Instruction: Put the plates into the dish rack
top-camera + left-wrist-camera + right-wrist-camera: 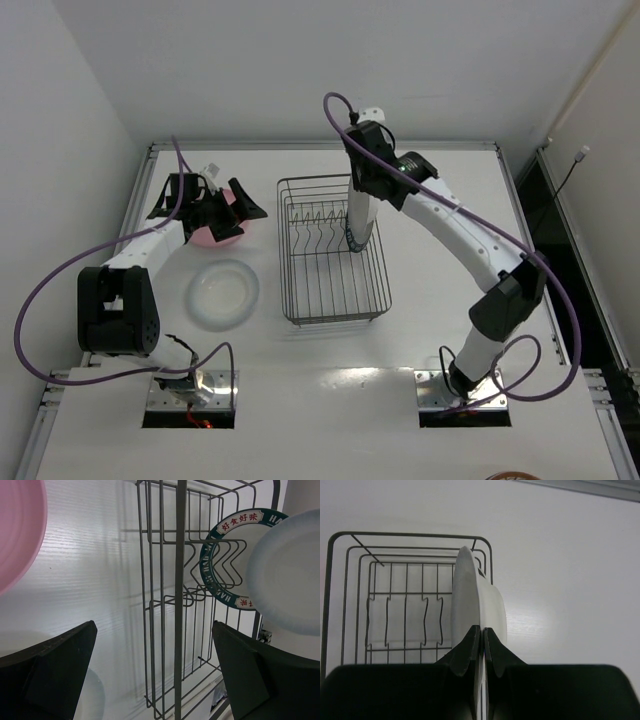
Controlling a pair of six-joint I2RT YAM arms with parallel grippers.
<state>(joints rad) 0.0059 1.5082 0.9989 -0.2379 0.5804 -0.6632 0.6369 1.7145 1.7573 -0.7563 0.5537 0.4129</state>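
The wire dish rack (pixel 335 285) sits mid-table. A white plate with a dark blue patterned rim (pixel 220 565) stands upright in it on the right side. My right gripper (pixel 362 190) is shut on the rim of a plain white plate (pixel 358 222), held on edge over the rack beside the blue-rimmed one; it also shows in the right wrist view (pixel 477 605), pinched by the gripper (pixel 483 635). My left gripper (pixel 228 212) is open and empty above the pink plate (pixel 215 238), left of the rack. A second translucent white plate (pixel 222 293) lies flat on the table.
The raised table edge (pixel 320 146) runs along the back and sides. The left arm's purple cable (pixel 40 300) loops off the table's left side. The right arm (pixel 470 240) reaches across from the right.
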